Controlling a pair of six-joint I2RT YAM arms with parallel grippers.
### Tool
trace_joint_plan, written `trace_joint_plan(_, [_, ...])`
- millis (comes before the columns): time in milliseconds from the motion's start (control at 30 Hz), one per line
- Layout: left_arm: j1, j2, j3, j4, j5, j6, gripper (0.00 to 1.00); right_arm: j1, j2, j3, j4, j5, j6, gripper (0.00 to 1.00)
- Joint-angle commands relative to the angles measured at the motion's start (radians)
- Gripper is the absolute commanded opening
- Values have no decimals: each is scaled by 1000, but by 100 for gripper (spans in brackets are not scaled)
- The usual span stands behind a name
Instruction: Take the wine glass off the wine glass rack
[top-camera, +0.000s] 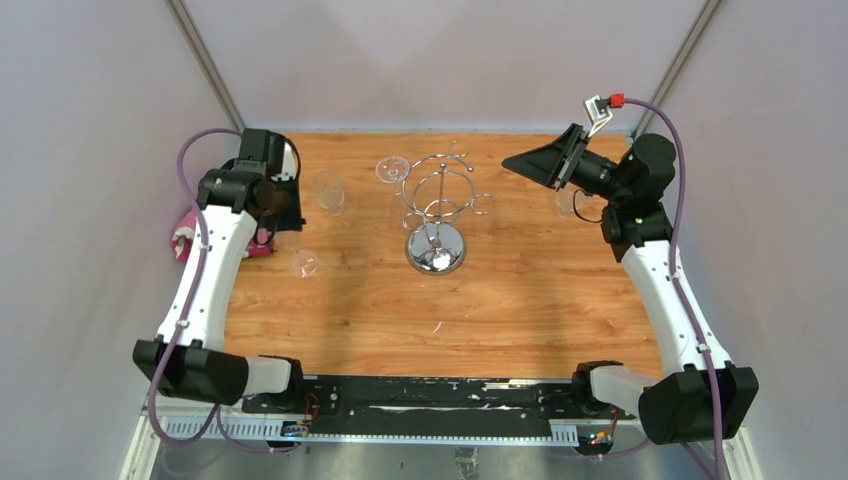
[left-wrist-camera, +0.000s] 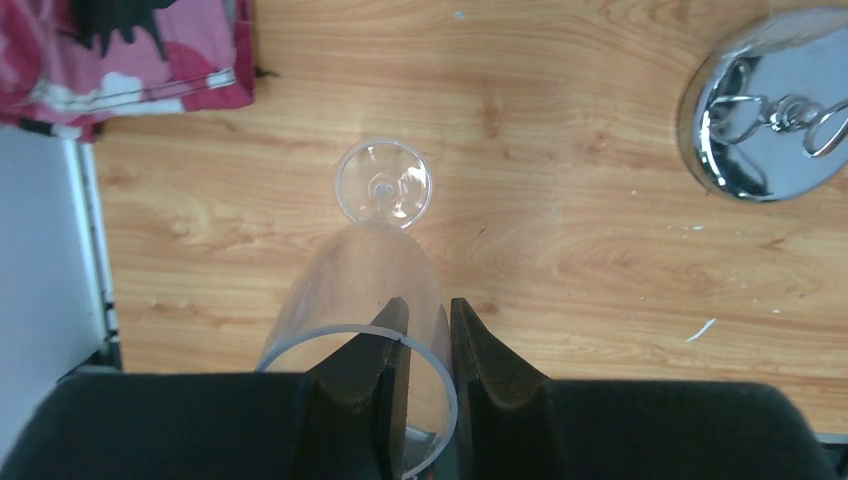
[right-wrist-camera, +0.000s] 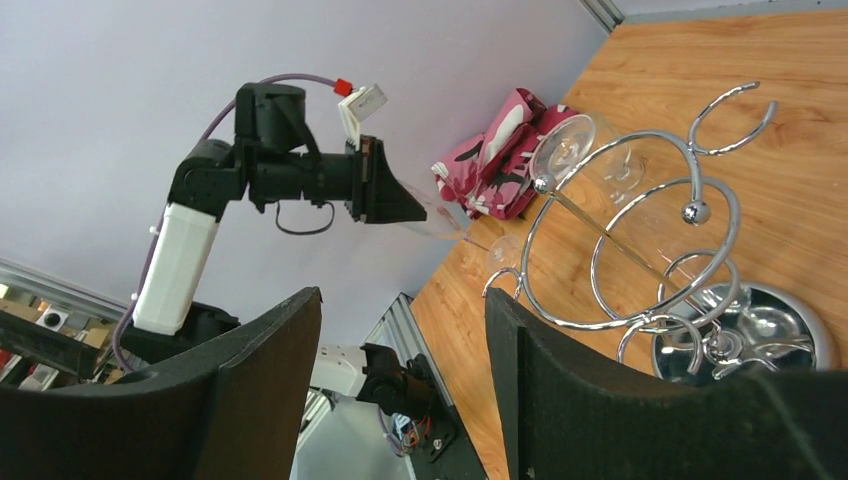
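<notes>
The chrome wine glass rack (top-camera: 436, 215) stands mid-table on its round mirror base (left-wrist-camera: 765, 120). A clear wine glass (top-camera: 392, 169) hangs upside down from a hook at its far left, and it also shows in the right wrist view (right-wrist-camera: 580, 150). My left gripper (left-wrist-camera: 430, 305) is shut on the rim of another clear wine glass (left-wrist-camera: 350, 285), which is off the rack and tilted, its foot (top-camera: 303, 262) low over the wood left of the rack. My right gripper (right-wrist-camera: 400, 295) is open and empty, raised right of the rack (top-camera: 515, 160), and points at the rack.
A third clear glass (top-camera: 328, 190) stands behind the left gripper. Another glass (top-camera: 568, 203) is partly hidden by the right arm. A pink patterned cloth (top-camera: 190, 240) lies at the table's left edge. Walls close in on both sides and the back.
</notes>
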Motion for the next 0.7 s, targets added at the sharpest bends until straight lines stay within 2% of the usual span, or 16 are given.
trace_joint_plan(0, [49,87,28,119,146,29,0,-18,-8,47,-47,4,-55,65])
trace_joint_plan(133, [72,198,66,148,182,22,0,-24,-1,41,-50,1,-61,65])
trace_joint_plan(667, [125,397,181,192,87,21,0,-33,0,19,-9,3,-52,65])
